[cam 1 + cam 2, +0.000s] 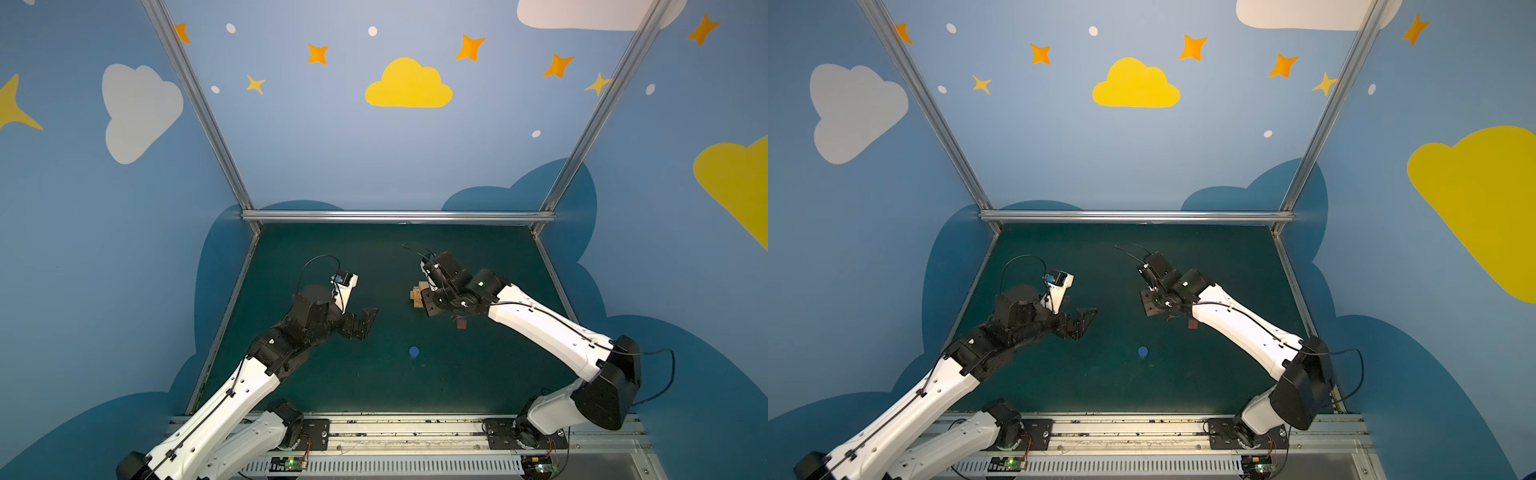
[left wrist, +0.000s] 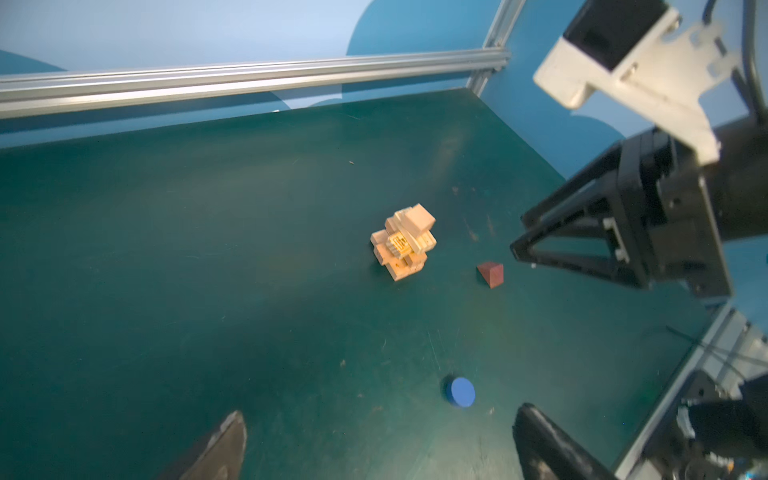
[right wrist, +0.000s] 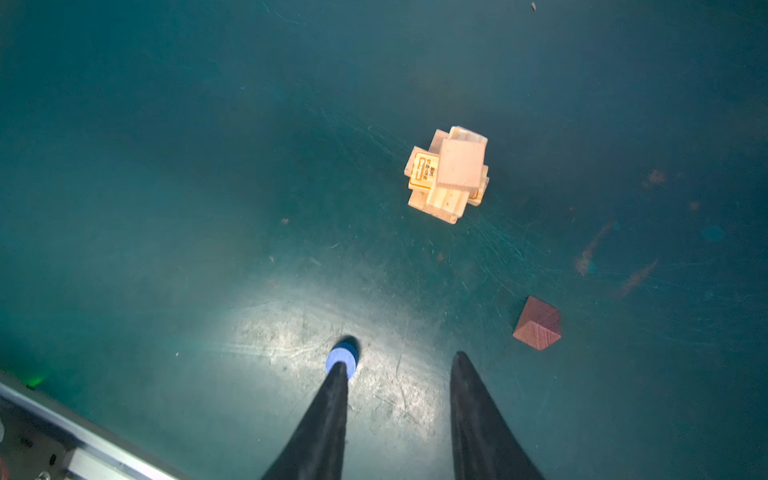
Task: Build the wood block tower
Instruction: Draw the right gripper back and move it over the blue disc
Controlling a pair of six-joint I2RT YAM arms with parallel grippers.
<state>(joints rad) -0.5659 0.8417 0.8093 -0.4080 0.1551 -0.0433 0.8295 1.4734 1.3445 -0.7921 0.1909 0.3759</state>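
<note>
Blue and nearest, a disc (image 3: 341, 355) is seen just past one fingertip of the right gripper (image 3: 398, 358), its jaws parted and empty above the tabletop (image 3: 208, 208). A dark red cube (image 3: 537, 323) lies farther out on the other side; farthest ahead stands the wood block tower (image 3: 451, 172). Whichever piece is fetched next should be centred between the jaws before closing. The left gripper (image 2: 381, 412) is spread wide, empty.

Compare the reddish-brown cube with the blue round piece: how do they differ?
The cube is grained reddish-brown; the blue piece is plain blue. The cube has corners; the blue piece is a flat disc. The cube lies nearer the tower than the blue piece. Both rest loose on the table.
</note>
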